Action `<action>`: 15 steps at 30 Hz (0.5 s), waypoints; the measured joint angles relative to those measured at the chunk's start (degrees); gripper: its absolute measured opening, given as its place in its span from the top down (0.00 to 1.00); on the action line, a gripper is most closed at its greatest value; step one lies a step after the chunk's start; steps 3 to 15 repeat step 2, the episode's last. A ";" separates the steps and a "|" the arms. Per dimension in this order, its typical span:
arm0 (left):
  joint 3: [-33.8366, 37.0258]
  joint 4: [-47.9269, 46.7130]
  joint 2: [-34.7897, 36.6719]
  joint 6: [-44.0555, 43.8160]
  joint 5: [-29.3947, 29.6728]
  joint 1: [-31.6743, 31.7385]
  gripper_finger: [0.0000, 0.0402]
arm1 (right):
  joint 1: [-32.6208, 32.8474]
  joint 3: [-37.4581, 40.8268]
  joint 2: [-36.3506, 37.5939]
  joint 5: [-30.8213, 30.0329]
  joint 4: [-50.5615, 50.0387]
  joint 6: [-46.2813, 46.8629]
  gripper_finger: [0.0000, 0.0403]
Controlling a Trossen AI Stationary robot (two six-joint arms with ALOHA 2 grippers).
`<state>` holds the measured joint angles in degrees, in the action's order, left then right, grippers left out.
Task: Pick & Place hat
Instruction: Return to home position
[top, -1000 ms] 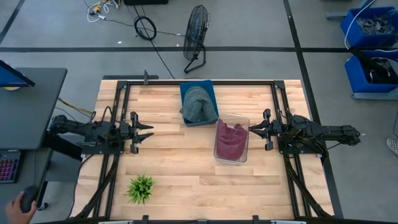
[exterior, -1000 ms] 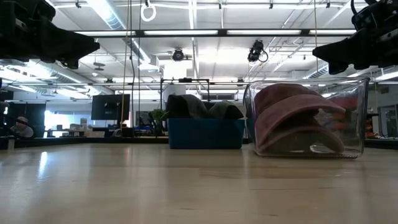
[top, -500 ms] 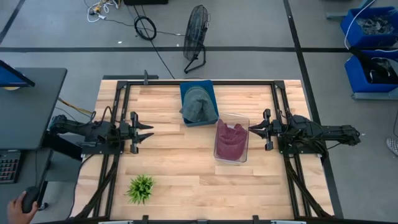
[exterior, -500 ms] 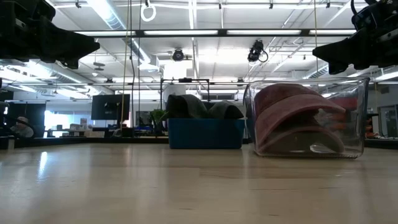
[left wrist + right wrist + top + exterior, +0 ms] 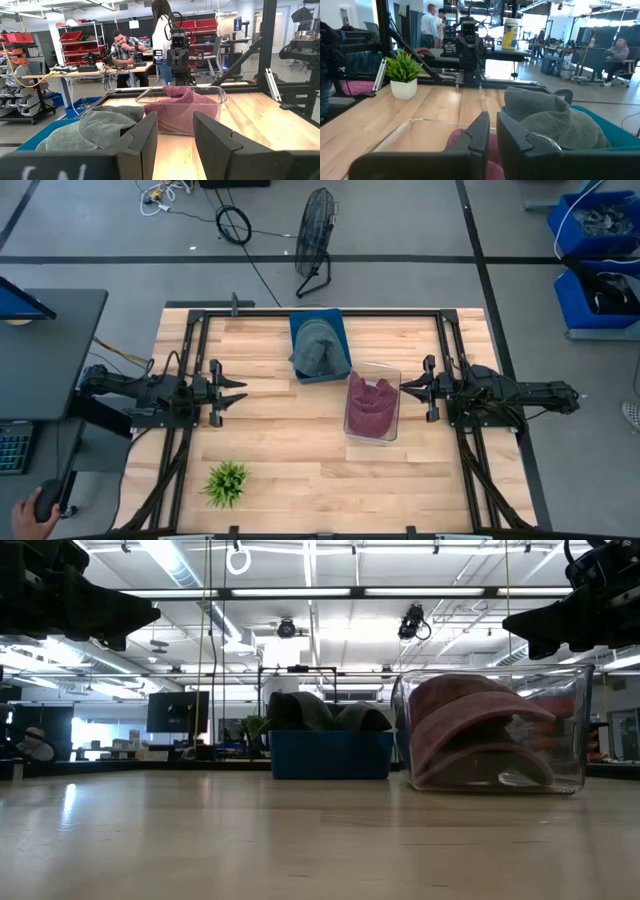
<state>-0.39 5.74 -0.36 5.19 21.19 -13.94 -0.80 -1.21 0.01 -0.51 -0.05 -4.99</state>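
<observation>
A grey-green hat (image 5: pixel 316 352) lies heaped in a blue bin (image 5: pixel 338 330) at the table's far middle. A maroon hat (image 5: pixel 370 406) lies inside a clear box (image 5: pixel 392 416) just right of the middle; in the low view this hat (image 5: pixel 470 730) fills the box. My left gripper (image 5: pixel 238 391) hovers level over the table's left side, open, pointing at the bins (image 5: pixel 175 117). My right gripper (image 5: pixel 405 387) hovers level just right of the clear box, fingers together with nothing between them (image 5: pixel 493 120). Neither touches a hat.
A small potted plant (image 5: pixel 227 482) stands near the front left. Bare wood lies between the plant and the clear box. A black frame (image 5: pixel 300 311) runs around the table. People sit and stand in the room beyond; a hand (image 5: pixel 35 508) rests at the desk on the left.
</observation>
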 joint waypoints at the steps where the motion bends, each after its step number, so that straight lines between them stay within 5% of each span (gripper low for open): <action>1: 0.00 0.00 0.00 0.00 -0.02 -0.01 0.68 | 0.00 0.00 0.00 0.00 0.00 0.00 0.91; 15: 0.00 0.00 0.00 0.00 -0.02 -0.01 0.68 | -0.02 0.01 0.00 0.00 0.00 0.00 0.91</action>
